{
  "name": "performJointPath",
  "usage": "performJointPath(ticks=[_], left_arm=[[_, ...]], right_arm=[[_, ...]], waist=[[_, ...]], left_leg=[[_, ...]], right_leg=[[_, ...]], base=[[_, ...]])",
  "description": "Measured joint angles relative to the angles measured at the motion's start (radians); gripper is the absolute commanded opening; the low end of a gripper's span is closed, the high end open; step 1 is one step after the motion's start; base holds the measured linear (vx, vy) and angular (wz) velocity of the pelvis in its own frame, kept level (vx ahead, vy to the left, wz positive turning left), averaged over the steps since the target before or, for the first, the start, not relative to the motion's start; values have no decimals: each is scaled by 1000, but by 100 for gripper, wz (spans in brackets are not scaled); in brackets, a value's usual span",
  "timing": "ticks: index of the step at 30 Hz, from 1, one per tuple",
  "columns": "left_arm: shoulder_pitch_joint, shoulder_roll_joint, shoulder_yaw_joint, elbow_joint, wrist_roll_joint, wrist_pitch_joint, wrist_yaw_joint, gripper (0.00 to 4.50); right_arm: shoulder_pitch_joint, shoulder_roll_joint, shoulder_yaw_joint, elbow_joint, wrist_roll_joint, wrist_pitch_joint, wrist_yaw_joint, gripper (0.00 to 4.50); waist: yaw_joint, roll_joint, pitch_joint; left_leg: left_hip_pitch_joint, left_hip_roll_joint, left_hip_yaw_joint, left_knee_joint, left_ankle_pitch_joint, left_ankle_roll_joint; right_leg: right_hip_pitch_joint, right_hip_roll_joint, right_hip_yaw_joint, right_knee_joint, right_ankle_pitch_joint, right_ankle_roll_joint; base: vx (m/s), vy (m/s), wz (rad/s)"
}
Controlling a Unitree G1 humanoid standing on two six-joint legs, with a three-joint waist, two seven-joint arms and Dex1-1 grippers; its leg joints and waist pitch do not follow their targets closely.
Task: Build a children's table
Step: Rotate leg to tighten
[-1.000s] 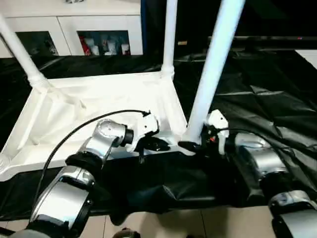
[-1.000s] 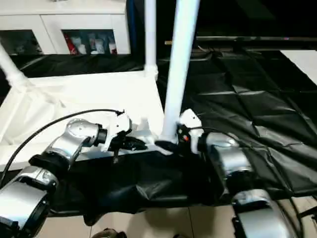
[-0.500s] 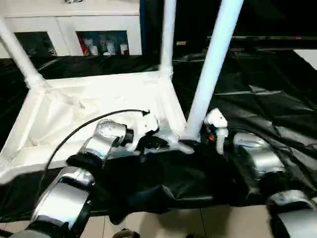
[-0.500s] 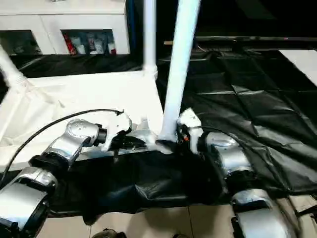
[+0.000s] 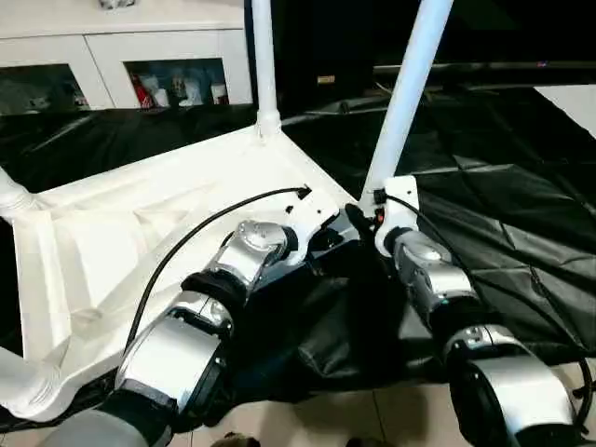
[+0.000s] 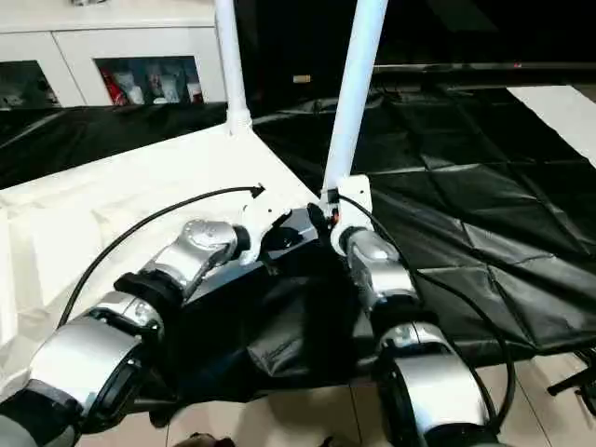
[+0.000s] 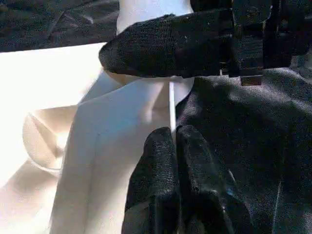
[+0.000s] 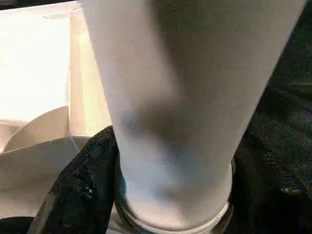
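Four legs looked already fitted, so the build seemed close to done. At far left, left leg (image 5: pixel 11 197) rose from its corner socket, and near-left leg (image 5: pixel 23 386) sat at the closest corner, cut off by the edge of view. Tabletop (image 5: pixel 140 233) lay upside down, ribbed side up, on black cloth (image 5: pixel 484 186), skewed so one corner pointed at the robot. Cabinet (image 5: pixel 112 37) stood behind. Far leg (image 5: pixel 264 65) stood upright in the back corner. Left gripper (image 5: pixel 328 237) was clenched, both fingers (image 7: pixel 178 180) pinching the tabletop's thin rim just beside the right corner socket. Right leg (image 5: pixel 405 93) stood in that socket, leaning slightly. Right gripper (image 5: pixel 368 209) straddled the very base of right leg, one finger (image 8: pixel 83 190) pressed against the tube just above the socket collar; it read as a grasp on the leg, though the far finger was hard to make out against the cloth. Left to do, by my guess: confirm right leg is seated fully, let go, then flip the table onto its feet. How deep each leg sat in its socket could not be told.
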Motion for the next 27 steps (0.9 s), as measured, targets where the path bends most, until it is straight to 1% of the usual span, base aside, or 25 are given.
performJointPath(ticks=[1,3,4,6,7,9,10,11,13,15,16,19,24,25,26,27], left_arm=[[0,1,0,1,1,-5,-3,0],[0,7,1,3,0,-11,-12,0],[1,18,1,4,0,-20,-23,0],[10,34,2,2,-4,-43,-66,0],[19,52,1,-6,-6,-59,-109,0],[29,78,2,-10,-8,-79,-156,0],[38,94,0,-17,-8,-101,-198,0],[53,112,-1,-24,-11,-125,-257,0],[68,148,-13,-39,-16,-158,-345,0],[75,166,-21,-50,-17,-175,-408,0],[78,170,-23,-56,-19,-177,-443,0],[82,187,-30,-66,-29,-180,-518,0],[90,202,-30,-74,-37,-183,-570,0],[92,203,-29,-76,-38,-183,-575,0],[95,204,-29,-81,-38,-183,-578,0],[98,204,-29,-85,-38,-185,-579,0]], right_arm=[[1,-2,-4,1,-1,-6,11,343],[1,-3,-9,2,12,-12,48,350],[8,-10,-8,-4,16,-19,78,363],[38,-35,5,-32,16,-32,160,363],[63,-60,29,-62,16,-36,235,363],[87,-83,47,-89,15,-42,317,363],[101,-102,67,-114,12,-44,364,363],[122,-126,95,-144,7,-46,438,363],[153,-175,135,-201,2,-43,537,363],[171,-204,158,-241,-3,-31,610,363],[181,-222,171,-272,-3,-19,656,363],[208,-263,192,-334,3,3,756,363],[233,-305,193,-378,28,42,834,363],[236,-308,192,-385,33,55,844,348],[237,-309,192,-390,38,64,850,348],[240,-311,191,-399,42,71,854,335]], waist=[[0,1,1],[-3,2,1],[-3,4,2],[-2,5,2],[0,5,2],[0,6,2],[0,7,2],[2,7,2],[9,8,2],[14,7,2],[21,7,2],[30,7,2],[35,6,3],[37,6,3],[38,6,3],[39,6,3]], left_leg=[[0,0,0,0,0,0],[0,0,0,0,0,0],[0,0,0,0,0,0],[0,0,0,-1,0,0],[0,1,0,-1,0,0],[0,1,0,-1,0,0],[0,2,0,-1,0,0],[0,3,0,-1,0,0],[0,4,0,-1,0,0],[0,4,0,-1,0,0],[0,3,1,0,0,0],[-1,3,1,0,0,0],[-1,3,1,0,0,0],[-1,3,1,0,0,0],[-1,3,1,0,0,0],[-1,3,1,0,0,0]], right_leg=[[0,0,0,0,0,0],[0,0,0,0,0,0],[0,0,0,0,0,0],[0,0,-1,0,0,0],[0,0,-1,0,0,0],[-1,1,-2,1,0,0],[-1,1,-2,1,0,0],[-1,1,-3,2,0,0],[0,1,-4,1,0,0],[0,1,-4,1,0,0],[0,1,-3,1,0,0],[0,0,-2,0,0,0],[0,0,-2,1,0,0],[0,0,-2,1,0,0],[0,0,-2,1,0,0],[0,0,-2,1,0,1]], base=[[0,0,0],[0,0,0],[0,0,0],[0,0,0],[0,0,0],[0,0,0],[0,0,0],[0,0,0],[0,0,0],[0,0,0],[0,0,0],[0,0,0],[0,0,0],[0,0,0],[0,0,0],[0,0,0]])
